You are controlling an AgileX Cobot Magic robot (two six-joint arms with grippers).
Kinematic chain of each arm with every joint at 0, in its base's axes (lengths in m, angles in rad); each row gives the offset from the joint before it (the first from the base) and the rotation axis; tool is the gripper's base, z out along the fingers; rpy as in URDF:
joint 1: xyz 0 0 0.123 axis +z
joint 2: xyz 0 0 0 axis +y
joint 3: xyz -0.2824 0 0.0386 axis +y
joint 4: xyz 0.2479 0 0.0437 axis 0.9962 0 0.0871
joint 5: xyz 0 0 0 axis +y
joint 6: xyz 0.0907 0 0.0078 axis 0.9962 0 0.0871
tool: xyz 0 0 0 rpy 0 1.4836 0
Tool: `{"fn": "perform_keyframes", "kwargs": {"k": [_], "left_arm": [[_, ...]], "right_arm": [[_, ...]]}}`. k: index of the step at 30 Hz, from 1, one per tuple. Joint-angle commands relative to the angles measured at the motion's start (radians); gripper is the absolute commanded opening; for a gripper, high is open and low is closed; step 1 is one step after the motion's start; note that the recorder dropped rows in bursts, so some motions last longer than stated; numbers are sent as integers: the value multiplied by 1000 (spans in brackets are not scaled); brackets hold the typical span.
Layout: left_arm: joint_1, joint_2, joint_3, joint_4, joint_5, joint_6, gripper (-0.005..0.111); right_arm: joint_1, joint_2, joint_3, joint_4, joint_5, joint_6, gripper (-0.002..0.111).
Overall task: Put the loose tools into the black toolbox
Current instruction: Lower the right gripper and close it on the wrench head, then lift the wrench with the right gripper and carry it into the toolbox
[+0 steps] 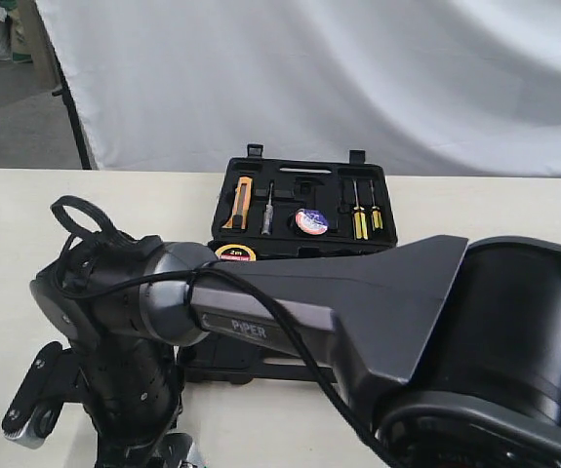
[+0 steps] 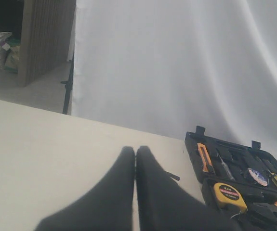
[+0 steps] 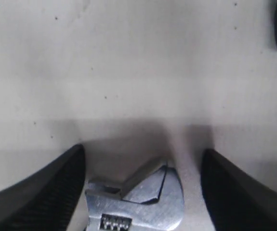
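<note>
Closest to the right wrist lens, the adjustable wrench (image 3: 138, 204) lies flat on the pale bench (image 3: 138, 62). Only its plated head shows, and the handle runs out of view. The right fingers (image 3: 51, 192) stand apart on either side of that head with nothing clamped. One finger is almost at the steel, while the other leaves a clear gap. In the exterior view the arm hides the wrench.

I judge the wrench to be stiff, dense for its bulk and slick on the polished head. A hold further back, on the neck or the handle, would probably slip less than one on the rounded head. Because it lies so flat, the fingers would have to come down nearly to the bench surface.

The left fingers (image 2: 152, 192) are pressed together and hold nothing, off to the side of the toolbox (image 1: 304, 166).

Counted:
- one wrench
- one tape roll (image 1: 311, 222), already seated in the far half of the open toolbox
- one yellow tape measure (image 1: 235, 253)
- one orange utility knife (image 1: 244, 203)
- two yellow-handled screwdrivers (image 1: 358, 220)
- one pair of orange-handled pliers (image 2: 273, 210)

No view shows the hammer.
</note>
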Motion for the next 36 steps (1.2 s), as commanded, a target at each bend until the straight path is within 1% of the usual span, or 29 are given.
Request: {"fn": "perform_keyframes", "kwargs": {"k": [1, 5, 11, 13, 16, 21, 24, 34, 36], "left_arm": [[25, -3, -3, 4, -7, -5, 1], [25, -3, -3, 4, -7, -5, 1], [25, -3, -3, 4, -7, -5, 1], [25, -3, -3, 4, -7, -5, 1], [25, -3, -3, 4, -7, -5, 1], [25, -3, -3, 4, -7, -5, 1], [25, -3, -3, 4, -7, -5, 1], [25, -3, -3, 4, -7, -5, 1], [25, -3, -3, 4, -7, -5, 1]], "right_arm": [[0, 1, 4, -7, -10, -5, 76], [0, -33, 4, -13, -19, 91, 76], [-10, -124, 4, -135, -53, 375, 76], [-15, -145, 4, -146, -40, 461, 76], [-22, -152, 17, -141, -24, 527, 76], [-24, -155, 119, -128, -64, 559, 76], [-24, -154, 179, -112, -138, 585, 76], [-24, -154, 267, -77, -245, 630, 76], [-24, -154, 290, -77, -245, 637, 74]]}}
